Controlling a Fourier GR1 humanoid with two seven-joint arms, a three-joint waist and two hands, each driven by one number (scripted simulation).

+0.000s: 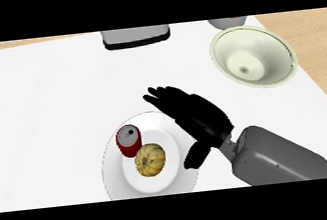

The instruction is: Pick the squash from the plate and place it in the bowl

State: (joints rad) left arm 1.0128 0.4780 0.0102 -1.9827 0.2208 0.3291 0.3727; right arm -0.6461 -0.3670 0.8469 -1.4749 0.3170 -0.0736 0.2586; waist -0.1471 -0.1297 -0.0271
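Right robot hand (197, 116) open above the plate's (118, 179) right edge, squash (150, 159) lying just left of it

The yellow, ridged squash rests on the white plate on the white surface (47, 104), touching a red can (128, 140) on its upper left. The black robot hand reaches in from the lower right with fingers straight and spread, pointing up and left, thumb hanging beside the squash, holding nothing. The pale green bowl (254, 56) sits well apart at upper right. A grey appliance (135, 36) stands at the far edge

Tan ribbed squash (150, 159) and red can (129, 140) on white plate (116, 180); pale cream bowl (254, 56); black robot hand (193, 114)
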